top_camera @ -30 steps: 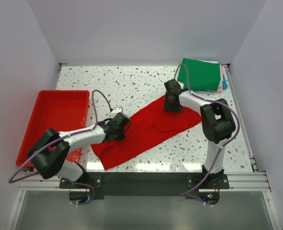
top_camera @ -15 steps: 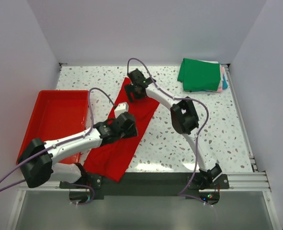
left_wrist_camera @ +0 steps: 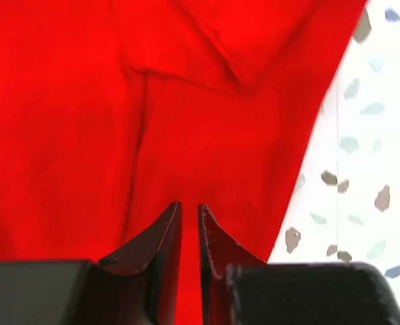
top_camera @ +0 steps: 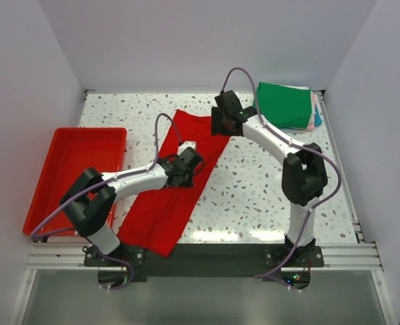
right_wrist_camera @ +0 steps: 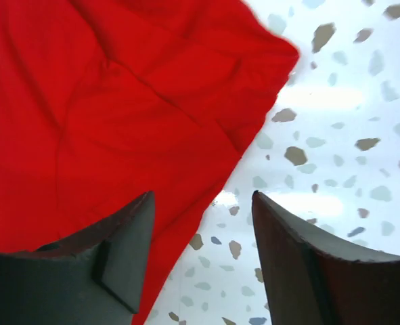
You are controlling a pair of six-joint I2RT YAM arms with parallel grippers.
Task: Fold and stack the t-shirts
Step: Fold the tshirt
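We can read no writing, label, brand, number or sign in any of the three views.

Tray (top_camera: 91,131) left; spread shirt (top_camera: 164,210) centre; shirt stack (top_camera: 284,105) far right.
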